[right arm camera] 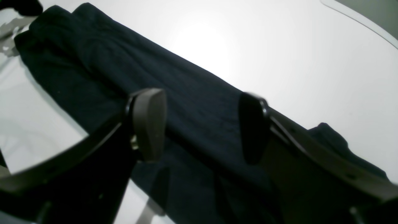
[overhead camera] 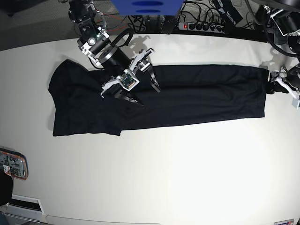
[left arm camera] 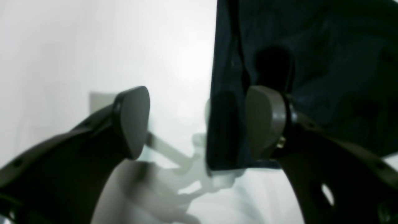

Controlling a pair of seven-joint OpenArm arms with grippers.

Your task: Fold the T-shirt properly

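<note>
Across table (overhead camera: 154,173): T-shirt (overhead camera: 187,101) laid out long, 9-to-3 o'clock, folded lengthwise; sleeve end at 9, hem end at 3.
Hidden/cut off: pale label not seen; left arm mostly out of base view at 3 o'clock edge; left wrist view blurry, cloth detail lost; shirt's far end cropped in right wrist view.
Right gripper (overhead camera: 144,90): spread, nothing between fingers; over shirt's upper-left part, abt 10 o'clock of cloth centre; contact w/ cloth can't tell.
Right wrist view: right gripper (right arm camera: 202,127) straddling dark band of T-shirt (right arm camera: 186,102).
Left gripper (left arm camera: 197,123): spread, pinching nothing; hem edge of T-shirt (left arm camera: 311,62) lying between fingers, nearer the 9 o'clock one.
Base view, left gripper (overhead camera: 276,84): at shirt's 3 o'clock edge.
Misc: power strip (overhead camera: 201,26) at 12 o'clock, off table.
</note>
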